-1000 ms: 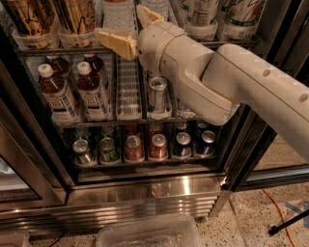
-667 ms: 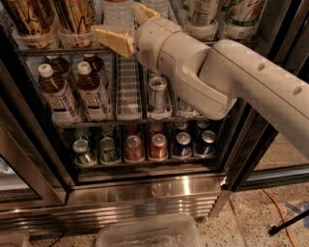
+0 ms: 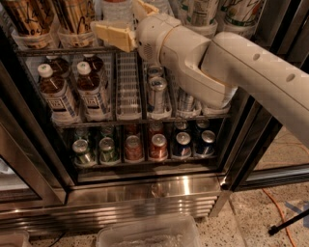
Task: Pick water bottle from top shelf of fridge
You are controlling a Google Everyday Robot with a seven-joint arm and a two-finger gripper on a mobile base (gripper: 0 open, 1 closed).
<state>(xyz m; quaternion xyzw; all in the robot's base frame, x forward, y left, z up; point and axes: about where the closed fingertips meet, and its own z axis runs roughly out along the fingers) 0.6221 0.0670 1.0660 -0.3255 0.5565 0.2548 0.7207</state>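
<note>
Camera view looked down into the fridge (image 3: 145, 193), where tall printed cans (image 3: 24, 17) stood at the far left of the top shelf (image 3: 48, 50) and, under them, two brown-liquid bottles (image 3: 89, 89) with white caps. Just right of those cans, on the same shelf, stood the water bottle (image 3: 115, 10), clear, with a red edge of label at the top border of the view. It sat in the gap of the gripper (image 3: 119, 17), whose two tan fingers (image 3: 112, 34) were spread wide apart: one lay nearly level along the shelf's front edge, crossing in front of the bottle's base and pointing left, while the other rose steeply at the bottle's right side. Whether either finger touched the plastic could not be told, and nothing was clamped between them. Below the gripper ran a bare white lane tray (image 3: 128, 84), with a slim silver can (image 3: 157, 94) in the lane beside it and a row of small cans (image 3: 130, 147) on the rack beneath. From the gripper the thick white arm (image 3: 231, 67) slanted down and to the right, across the right half of the cooler, leaving the view at the right edge.
</note>
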